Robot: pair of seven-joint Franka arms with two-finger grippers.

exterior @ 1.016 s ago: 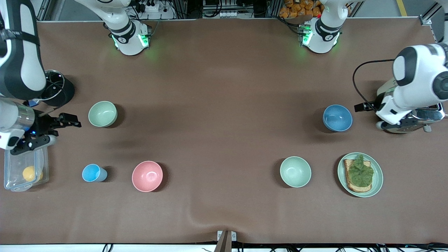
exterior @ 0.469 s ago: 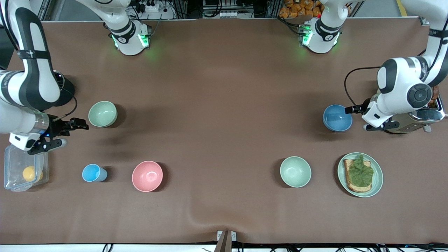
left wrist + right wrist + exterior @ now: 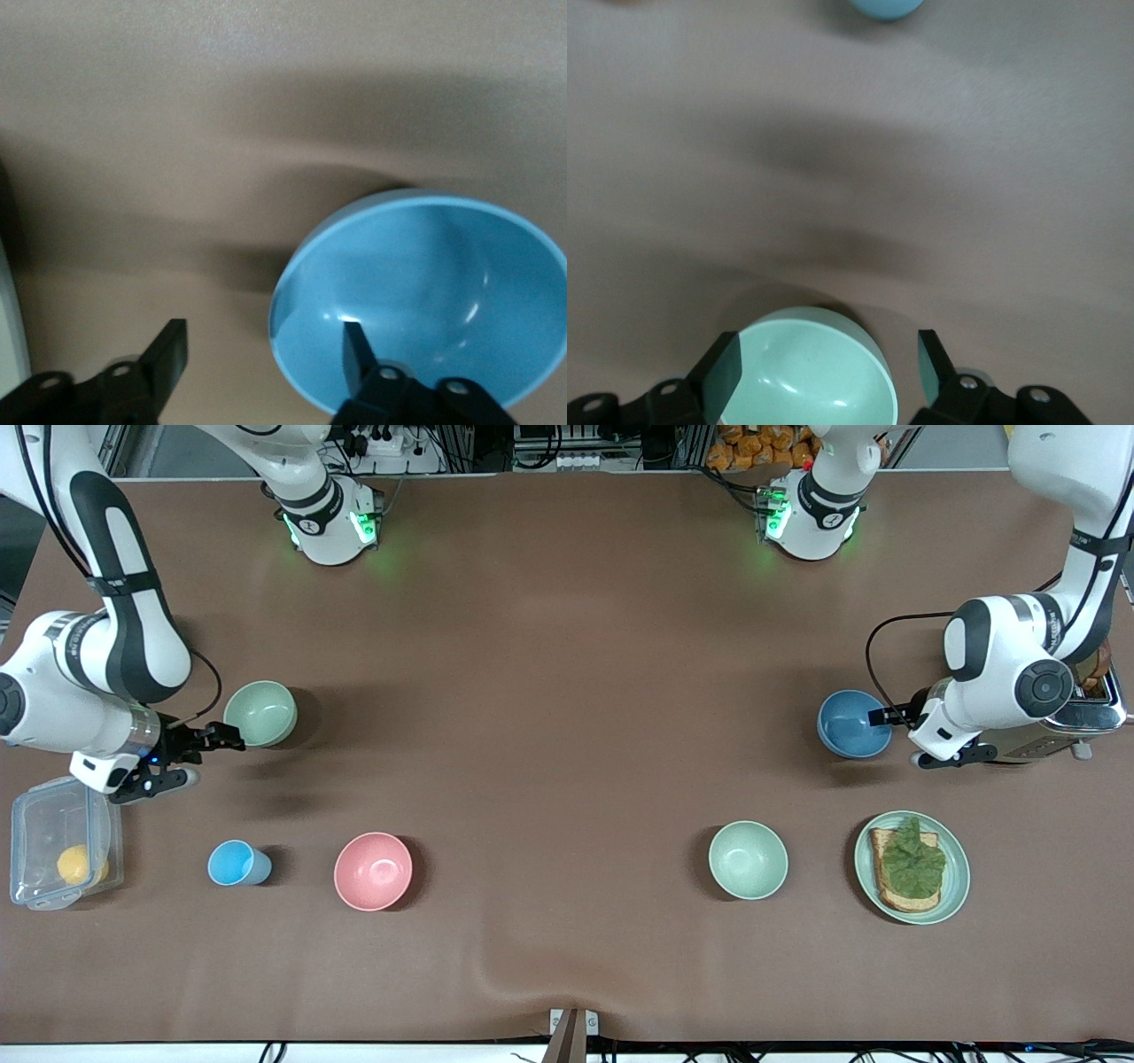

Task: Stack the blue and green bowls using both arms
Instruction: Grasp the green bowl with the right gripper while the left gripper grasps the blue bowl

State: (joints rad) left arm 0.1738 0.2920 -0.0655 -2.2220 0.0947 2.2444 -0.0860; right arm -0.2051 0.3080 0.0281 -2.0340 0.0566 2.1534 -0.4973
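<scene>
The blue bowl stands upright toward the left arm's end of the table. My left gripper is open at its rim, beside the toaster. In the left wrist view one finger is over the blue bowl's inside and the other is outside it. The green bowl stands upright toward the right arm's end. My right gripper is open and empty, still well above it. In the right wrist view the green bowl sits just ahead, between the open jaws.
A pink bowl and a light-blue cup stand nearer the camera than the green bowl. A mintier green bowl and a plate with toast stand nearer than the blue bowl. A toaster and a clear box sit at the table's ends.
Both arms have swung in toward the table's middle. My right gripper closed in on the green bowl. My left gripper reached the blue bowl's rim. The bowls have not moved.
</scene>
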